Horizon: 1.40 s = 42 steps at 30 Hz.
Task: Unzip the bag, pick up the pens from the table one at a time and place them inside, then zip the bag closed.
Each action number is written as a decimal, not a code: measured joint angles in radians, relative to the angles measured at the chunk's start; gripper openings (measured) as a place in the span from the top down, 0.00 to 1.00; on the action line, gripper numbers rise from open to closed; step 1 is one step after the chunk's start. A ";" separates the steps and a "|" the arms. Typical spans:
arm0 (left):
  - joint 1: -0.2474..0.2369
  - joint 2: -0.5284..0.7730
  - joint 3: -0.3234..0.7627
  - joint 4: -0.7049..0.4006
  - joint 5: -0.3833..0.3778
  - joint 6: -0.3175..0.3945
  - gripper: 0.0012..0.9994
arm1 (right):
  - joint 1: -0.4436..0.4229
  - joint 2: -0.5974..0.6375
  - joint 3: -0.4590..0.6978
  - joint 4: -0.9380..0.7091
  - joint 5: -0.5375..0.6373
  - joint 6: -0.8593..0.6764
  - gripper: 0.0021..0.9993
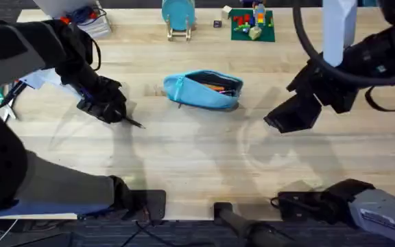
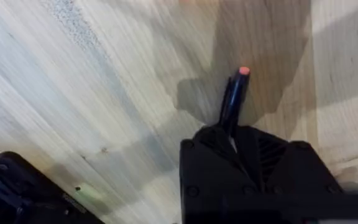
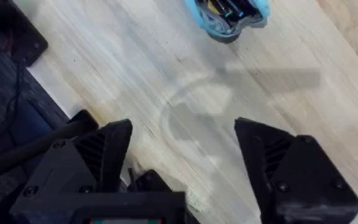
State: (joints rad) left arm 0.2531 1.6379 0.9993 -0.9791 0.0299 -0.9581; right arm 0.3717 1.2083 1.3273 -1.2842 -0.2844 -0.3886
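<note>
Left gripper pinching a pen; pouch open on the counter.

Nearest, the right gripper (image 3: 182, 155) hangs spread and empty above the light wood plank counter (image 1: 197, 171). Left gripper (image 1: 112, 110) is pressed together on a thin dark pen with an orange-red tip (image 2: 235, 93), tip jutting past the fingers. Judged light, stiff, smooth-barrelled: a mid-shaft hold should keep it from pivoting or slipping. Farther back, mid-counter, lies the oblong turquoise soft fabric pouch (image 1: 204, 89), unzipped, pens showing inside. Being limp, it may shift or sag when loaded; brace it beside the zipper.
</note>
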 joint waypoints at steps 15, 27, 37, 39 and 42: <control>0.000 -0.002 0.000 0.000 -0.002 0.040 0.96 | 0.000 0.000 0.000 0.000 0.000 0.000 0.00; 0.001 -0.185 0.001 -0.036 -0.044 0.183 0.96 | 0.000 0.000 0.000 0.000 0.000 0.000 0.00; 0.001 -0.371 0.015 -0.073 -0.051 0.318 0.96 | 0.000 0.000 0.000 0.000 0.000 0.000 0.00; 0.001 -0.405 0.015 -0.073 -0.049 0.361 0.96 | 0.000 0.000 0.000 0.000 0.000 0.000 0.00; 0.001 -0.451 0.015 -0.074 -0.033 0.424 0.96 | 0.000 0.000 0.000 0.000 0.000 0.000 0.00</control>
State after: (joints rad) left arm 0.2543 1.1866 1.0145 -1.0527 -0.0030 -0.5337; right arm 0.3717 1.2082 1.3273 -1.2842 -0.2842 -0.3888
